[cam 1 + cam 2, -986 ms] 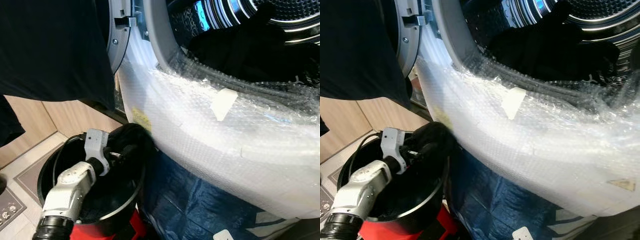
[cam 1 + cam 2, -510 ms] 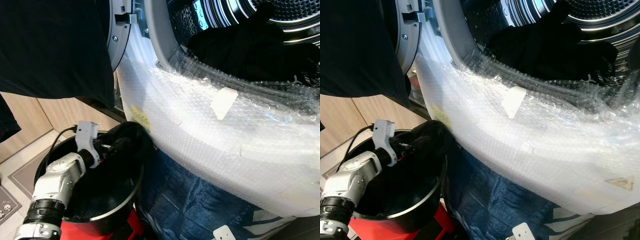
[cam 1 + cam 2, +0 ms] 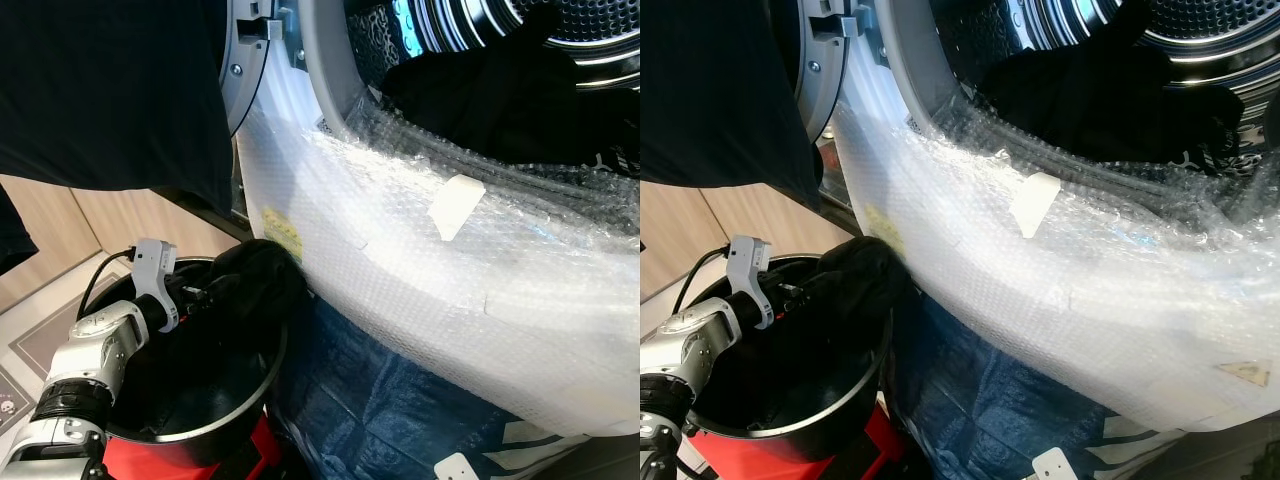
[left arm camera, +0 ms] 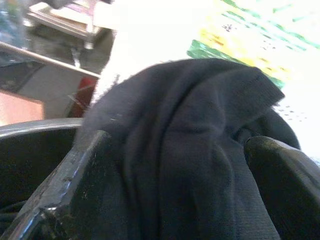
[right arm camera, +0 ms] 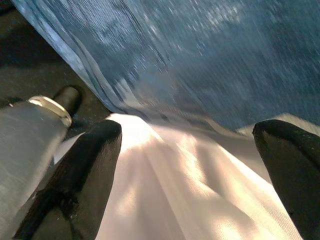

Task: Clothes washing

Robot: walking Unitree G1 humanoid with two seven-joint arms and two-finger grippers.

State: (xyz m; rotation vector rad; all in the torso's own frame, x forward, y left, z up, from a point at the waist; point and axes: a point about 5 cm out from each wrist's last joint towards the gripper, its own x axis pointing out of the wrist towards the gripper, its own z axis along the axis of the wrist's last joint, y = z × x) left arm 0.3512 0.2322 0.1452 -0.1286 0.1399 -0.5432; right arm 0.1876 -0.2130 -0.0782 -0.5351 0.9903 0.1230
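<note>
Beside bucket (image 3: 235,400): bubble-wrapped washer (image 3: 420,270) (door open).

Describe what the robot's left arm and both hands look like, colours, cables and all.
The left arm is silver-grey with a ribbed black ring near the wrist, a white bracket and a thin black cable looping off it. The left hand and right hand each have two chunky, glossy black fingers.

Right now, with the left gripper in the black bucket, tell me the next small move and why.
Probably move the left gripper forward onto the garment and close its fingers. Its fingers sit on either side of the dark garment that is heaped at the rim of the black bucket, but they are still open, so they must close on the cloth before raising it. The open washer drum lies higher, beyond the bubble wrap.
</note>
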